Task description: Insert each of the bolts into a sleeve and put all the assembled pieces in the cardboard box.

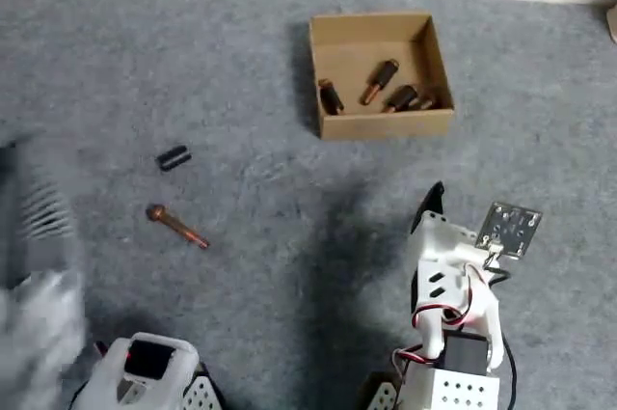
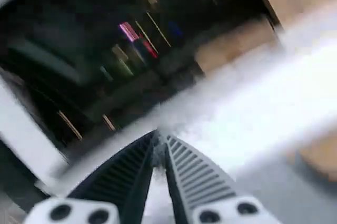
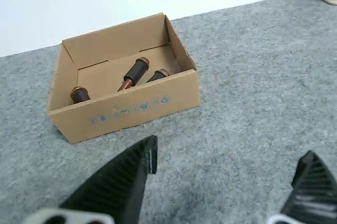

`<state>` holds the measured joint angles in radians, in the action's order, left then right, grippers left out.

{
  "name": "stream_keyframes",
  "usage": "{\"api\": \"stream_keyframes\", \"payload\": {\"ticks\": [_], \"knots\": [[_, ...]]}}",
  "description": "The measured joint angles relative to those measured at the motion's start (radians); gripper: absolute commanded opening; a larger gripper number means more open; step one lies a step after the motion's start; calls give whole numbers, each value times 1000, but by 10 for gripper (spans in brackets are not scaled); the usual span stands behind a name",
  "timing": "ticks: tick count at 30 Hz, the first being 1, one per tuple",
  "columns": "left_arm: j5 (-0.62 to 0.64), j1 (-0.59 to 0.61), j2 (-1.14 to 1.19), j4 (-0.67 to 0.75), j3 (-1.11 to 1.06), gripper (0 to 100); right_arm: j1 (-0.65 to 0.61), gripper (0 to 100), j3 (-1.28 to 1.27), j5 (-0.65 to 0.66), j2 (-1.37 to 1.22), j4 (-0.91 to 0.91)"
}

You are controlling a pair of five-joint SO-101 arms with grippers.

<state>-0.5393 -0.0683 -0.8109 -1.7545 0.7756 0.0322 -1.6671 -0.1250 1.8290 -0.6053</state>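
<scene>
Apparently one bolt [image 1: 176,225] and one sleeve [image 1: 174,157] lie apart on the table [image 1: 241,63], not yet joined, and the left claw [image 2: 159,140] is clenched on nothing, while the right claw [image 3: 231,153] stands spread wide before the cardboard box [image 1: 386,123] (assembled pieces [image 1: 380,82] lie inside), probably ready for the last pair.

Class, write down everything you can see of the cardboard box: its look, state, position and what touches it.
The cardboard box is a shallow, open-topped tray of plain brown card with four upright walls and faint blue print on one outer wall. It sits flat on the grey carpet, toward the far side. Several copper bolts in black sleeves lie on its floor. Nothing else touches it.
</scene>
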Motion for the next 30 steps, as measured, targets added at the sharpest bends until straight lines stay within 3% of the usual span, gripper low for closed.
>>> {"api": "stream_keyframes", "payload": {"ticks": [4,7,12,16,19,23,30], "knots": [[-2,3,-172,20,-532,5,0,371,0,0,0,0],[-2,18,-293,153,-961,5,0,371,0,0,0,8],[3,133,-443,583,-1669,5,0,371,0,0,0,37],[110,216,-528,911,-2104,5,-2,371,0,0,0,37],[158,230,-565,1003,-2275,5,-14,371,0,0,0,37],[175,255,-605,1023,-2325,5,-74,371,0,51,0,37],[348,457,-649,1028,-2326,5,-367,371,0,284,-2,-35]]}}
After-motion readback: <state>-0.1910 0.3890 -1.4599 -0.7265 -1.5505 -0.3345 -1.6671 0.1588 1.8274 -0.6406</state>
